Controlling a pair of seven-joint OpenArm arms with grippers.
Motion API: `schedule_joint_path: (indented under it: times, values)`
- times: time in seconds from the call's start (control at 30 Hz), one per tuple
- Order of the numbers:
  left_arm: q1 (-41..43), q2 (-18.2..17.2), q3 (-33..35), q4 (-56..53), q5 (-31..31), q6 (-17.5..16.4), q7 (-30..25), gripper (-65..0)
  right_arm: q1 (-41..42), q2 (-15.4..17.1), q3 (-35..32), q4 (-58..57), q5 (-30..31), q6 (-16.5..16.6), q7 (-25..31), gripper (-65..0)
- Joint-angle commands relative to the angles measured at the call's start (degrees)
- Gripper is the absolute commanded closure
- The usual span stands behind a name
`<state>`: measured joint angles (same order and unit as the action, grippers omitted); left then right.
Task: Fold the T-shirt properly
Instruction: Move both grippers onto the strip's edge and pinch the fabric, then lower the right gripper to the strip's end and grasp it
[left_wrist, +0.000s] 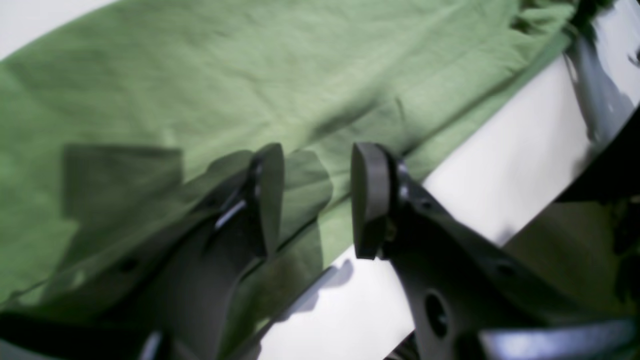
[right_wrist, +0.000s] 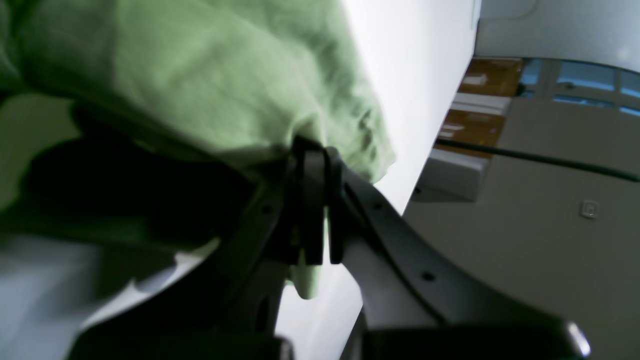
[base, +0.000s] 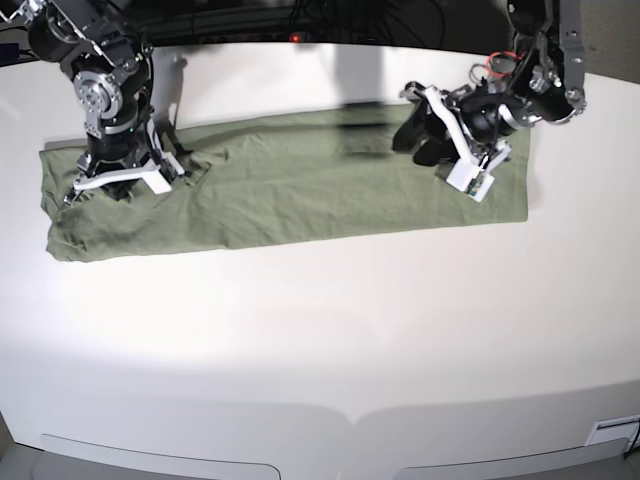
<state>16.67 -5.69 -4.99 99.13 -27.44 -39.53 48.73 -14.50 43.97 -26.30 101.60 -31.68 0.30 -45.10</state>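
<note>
While the base view is showing the whole wrinkled sage-green cotton T-shirt (base: 290, 190) lying as one long folded strip across the white table (base: 320, 330), only the right wrist view is revealing the right gripper (right_wrist: 320, 200) pinching a bunched edge of the cloth with jaws pressed together. Across in the left wrist view, the left gripper (left_wrist: 317, 200) is hovering half-spread over the fabric's edge, gripping nothing. One garment and two arms are showing.

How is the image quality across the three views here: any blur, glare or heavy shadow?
Left wrist: soft focus, fingers casting dark shadows on the T-shirt. Right wrist: blurred, the white table blown out, deep shadow under the cloth. Base: sharpest, though glare washes out the table in the middle.
</note>
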Motion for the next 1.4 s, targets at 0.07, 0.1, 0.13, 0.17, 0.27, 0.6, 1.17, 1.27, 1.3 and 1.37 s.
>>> schedule_joint_path:
  times: [0.07,0.1,0.13,0.17,0.27,0.6,1.17,1.27,1.3,1.37]
  values:
    - [-0.2,-0.2,0.7,-2.8,-1.0,-0.5,-0.8,-21.9,3.1,1.1,0.5,0.6,0.4,1.8,0.5,0.0]
    - [-0.2,-0.2,0.7,-4.1,-1.0,-0.5,-0.9,-21.9,3.8,1.3,0.5,0.6,2.1,3.0,1.0,0.0]
    - [-0.3,-0.2,0.7,-5.4,-1.0,-0.5,-0.8,-21.9,4.5,1.7,0.5,0.6,3.4,4.9,1.7,0.0]
    - [-0.3,-0.2,0.7,-6.8,-1.0,-0.5,-0.8,-21.9,5.2,2.1,0.5,0.6,4.2,6.8,2.5,0.0]
    - [-0.5,-0.2,0.7,-10.2,-1.0,-0.5,-0.9,-21.9,7.5,4.2,0.5,0.6,7.1,14.1,5.4,0.0]
    - [-0.7,-0.2,0.7,-11.7,4.1,-0.5,-4.5,-21.9,14.8,11.8,0.4,0.6,14.3,23.8,7.0,0.0]
    - [-1.4,-0.4,0.5,-11.7,10.9,0.0,-7.3,-21.9,15.3,12.9,0.4,0.7,41.3,39.7,-6.2,-6.7]
    - [-2.7,-0.4,0.5,-11.7,10.9,0.7,-7.3,-21.9,15.2,12.9,0.4,0.7,48.8,39.7,-13.7,-21.7]
    - [-3.2,-0.4,0.5,-11.7,10.9,0.7,-7.3,-21.9,15.3,12.9,0.4,0.7,50.3,39.7,-15.3,-22.5]
    - [-4.2,-0.4,0.5,-11.7,10.9,0.8,-7.2,-21.9,15.3,12.9,0.4,0.7,50.4,39.7,-15.0,-22.5]
